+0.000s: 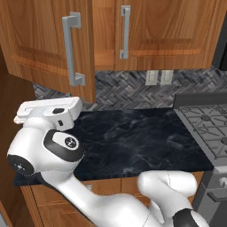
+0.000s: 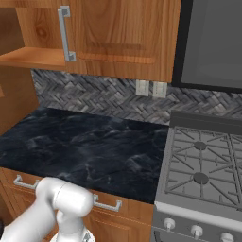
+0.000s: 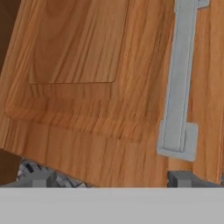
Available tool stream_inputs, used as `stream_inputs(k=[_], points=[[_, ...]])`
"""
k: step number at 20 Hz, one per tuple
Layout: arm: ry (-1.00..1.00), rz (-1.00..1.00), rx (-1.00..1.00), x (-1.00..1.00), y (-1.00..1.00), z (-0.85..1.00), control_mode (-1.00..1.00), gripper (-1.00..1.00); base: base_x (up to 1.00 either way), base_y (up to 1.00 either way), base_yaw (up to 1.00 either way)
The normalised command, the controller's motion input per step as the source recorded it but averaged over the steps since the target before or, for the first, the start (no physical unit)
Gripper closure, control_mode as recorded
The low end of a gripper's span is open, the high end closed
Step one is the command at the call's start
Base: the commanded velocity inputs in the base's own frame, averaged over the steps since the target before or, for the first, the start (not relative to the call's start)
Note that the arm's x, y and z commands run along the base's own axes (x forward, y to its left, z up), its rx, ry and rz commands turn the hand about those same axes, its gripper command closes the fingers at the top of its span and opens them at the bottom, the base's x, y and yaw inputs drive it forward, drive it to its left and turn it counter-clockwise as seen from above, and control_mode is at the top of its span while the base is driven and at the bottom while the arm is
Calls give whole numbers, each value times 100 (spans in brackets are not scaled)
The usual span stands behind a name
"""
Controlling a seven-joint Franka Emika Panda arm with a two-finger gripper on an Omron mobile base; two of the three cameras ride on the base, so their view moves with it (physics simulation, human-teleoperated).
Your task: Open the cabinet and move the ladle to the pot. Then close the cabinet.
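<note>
Hand (image 3: 109, 178) was wide open, holding nothing. It faced the cabinet's (image 1: 168, 31) left door (image 3: 83, 74), near its handle (image 3: 178, 87). Door stood ajar.

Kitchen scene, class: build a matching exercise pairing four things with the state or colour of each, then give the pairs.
Things:
1. left cabinet door
2. right cabinet door
3. counter
4. gripper

States:
A. black marble
B. shut flat
C. swung ajar
D. fingertips wide apart, facing the door's silver handle

Pairs: 1-C, 2-B, 3-A, 4-D
</note>
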Motion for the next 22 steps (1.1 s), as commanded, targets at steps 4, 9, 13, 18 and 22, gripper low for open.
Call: stream_inputs(k=[4, 9, 13, 18, 22], points=[[3, -1, 0, 52, 1, 0, -100, -100, 0, 0, 0], [2, 0, 0, 54, 0, -1, -100, -100, 0, 0, 0], [0, 0, 0, 56, 0, -9, -100, -100, 0, 0, 0], [1, 0, 0, 54, 0, -7, -100, -100, 0, 0, 0], [3, 0, 0, 51, 0, -1, -100, -100, 0, 0, 0]])
